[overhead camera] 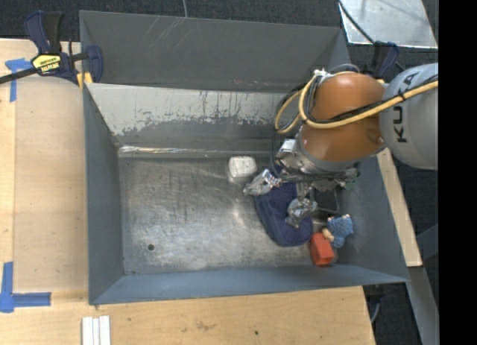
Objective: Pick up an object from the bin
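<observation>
Noting gripper (298, 206) hanging low at the right side of the bin (104, 187), directly over a crumpled dark-blue cloth (277, 224) on the floor. Not managing to tell whether parted or closed, with the orange cover (343, 116) hiding much of it. Spotting a white lump (241, 167) just left, and a red block (322, 250) and small blue toy (341, 226) crowding the near-right corner. Judging the cloth the likeliest pick, being bunched up and easy to pinch.

You've got grey metal bin (104, 187): floor matt, scuffed; back wall scratched, streaked. Dark blue cloth (277, 220) by right wall, soft, crumpled. Red piece (322, 250), near right corner, looks smooth plastic. Orange cover (343, 116) glossy, smooth.
</observation>
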You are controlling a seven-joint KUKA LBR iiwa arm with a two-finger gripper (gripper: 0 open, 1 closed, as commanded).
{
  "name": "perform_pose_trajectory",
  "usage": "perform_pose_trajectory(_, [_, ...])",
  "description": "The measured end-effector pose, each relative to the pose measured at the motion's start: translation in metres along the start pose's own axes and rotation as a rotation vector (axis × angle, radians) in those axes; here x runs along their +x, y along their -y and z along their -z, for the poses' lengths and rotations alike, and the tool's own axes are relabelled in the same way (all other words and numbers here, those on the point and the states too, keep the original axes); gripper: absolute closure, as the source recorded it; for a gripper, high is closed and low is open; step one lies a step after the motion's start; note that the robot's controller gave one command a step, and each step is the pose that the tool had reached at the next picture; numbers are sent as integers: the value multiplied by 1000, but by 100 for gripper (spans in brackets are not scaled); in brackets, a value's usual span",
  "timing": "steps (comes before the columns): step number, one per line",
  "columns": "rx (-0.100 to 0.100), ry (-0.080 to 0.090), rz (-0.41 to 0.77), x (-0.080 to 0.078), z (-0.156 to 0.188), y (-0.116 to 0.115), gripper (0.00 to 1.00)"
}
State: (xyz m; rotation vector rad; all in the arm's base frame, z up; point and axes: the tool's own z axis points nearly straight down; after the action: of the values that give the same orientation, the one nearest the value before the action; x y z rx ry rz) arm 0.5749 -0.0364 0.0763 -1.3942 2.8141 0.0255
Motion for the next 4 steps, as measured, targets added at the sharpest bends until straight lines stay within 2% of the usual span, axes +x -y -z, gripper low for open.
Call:
perform_pose_trajectory(1, [12, -23, 587, -49, -1, -31, 0])
perform_pose_trajectory(2, [12, -22, 1132, -102, 0, -25, 0])
perform_pose_trajectory(3, [13, -8, 881, -142, 23, -52, 0])
perform_pose_trajectory(4, [20, -23, 858, -172, -2, -70, 0])
